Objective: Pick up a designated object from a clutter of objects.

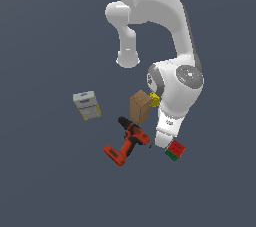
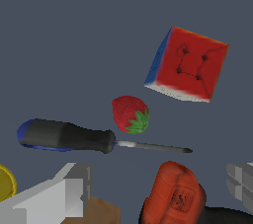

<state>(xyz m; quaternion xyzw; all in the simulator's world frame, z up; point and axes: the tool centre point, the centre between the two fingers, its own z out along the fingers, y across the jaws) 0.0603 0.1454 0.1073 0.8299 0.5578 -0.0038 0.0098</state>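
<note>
The grey blocky gripper [image 2: 153, 188] fingers, nearest the wrist camera, stand wide apart and empty. Left to right beyond them lie the blue-and-black-handled screwdriver [image 2: 66, 136], the small red strawberry with green leaves [image 2: 129, 114] just beside its shaft, and the red-faced cube [image 2: 189, 64]. Centre over the strawberry before descending, keeping the fingers clear of the shaft.

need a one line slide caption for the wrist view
Wrist view: small red strawberry beside blue-and-black-handled screwdriver, red-faced cube beyond, orange drill near the grey fingers.
</note>
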